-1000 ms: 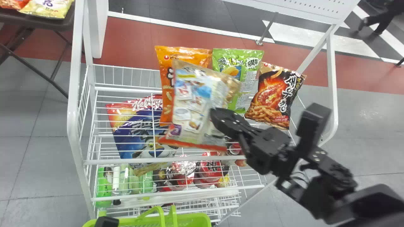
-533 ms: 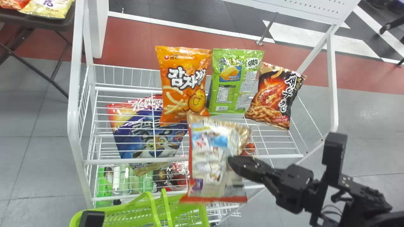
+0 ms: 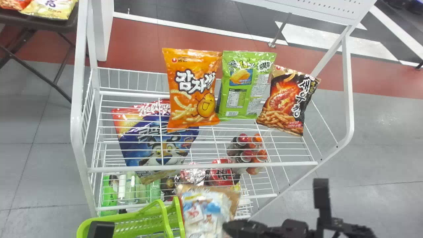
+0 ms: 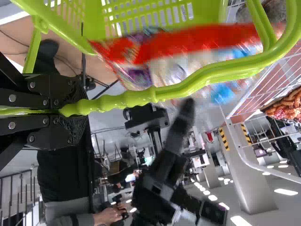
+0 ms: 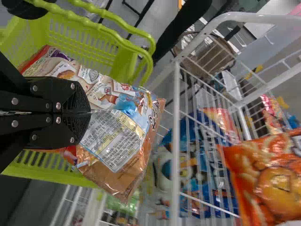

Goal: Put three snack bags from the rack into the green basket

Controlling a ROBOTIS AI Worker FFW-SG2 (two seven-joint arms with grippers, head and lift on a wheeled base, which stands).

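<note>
My right gripper [image 3: 229,227], low in the head view, is shut on a beige snack bag [image 3: 206,210] beside the handles of the green basket [image 3: 142,224]. In the right wrist view, my right gripper [image 5: 88,113] pinches the bag [image 5: 117,136] over the basket [image 5: 89,52]; how deep its red end sits is unclear. At the head view's bottom left is my left gripper [image 3: 100,228]; in the left wrist view that gripper [image 4: 70,110] is shut on a basket handle [image 4: 188,82]. Orange [image 3: 195,89], green [image 3: 244,86] and dark [image 3: 287,100] snack bags stand on the rack.
The white wire rack [image 3: 211,167] has its front rail between the standing bags and the basket. A blue cereal bag [image 3: 158,142], small bottles [image 3: 248,155] and green bottles [image 3: 109,191] are on lower levels. A dark table [image 3: 66,24] stands at the far left.
The right gripper has brought the beige bag down and toward the robot, from in front of the orange bag to the basket. The basket and left gripper have shifted slightly.
</note>
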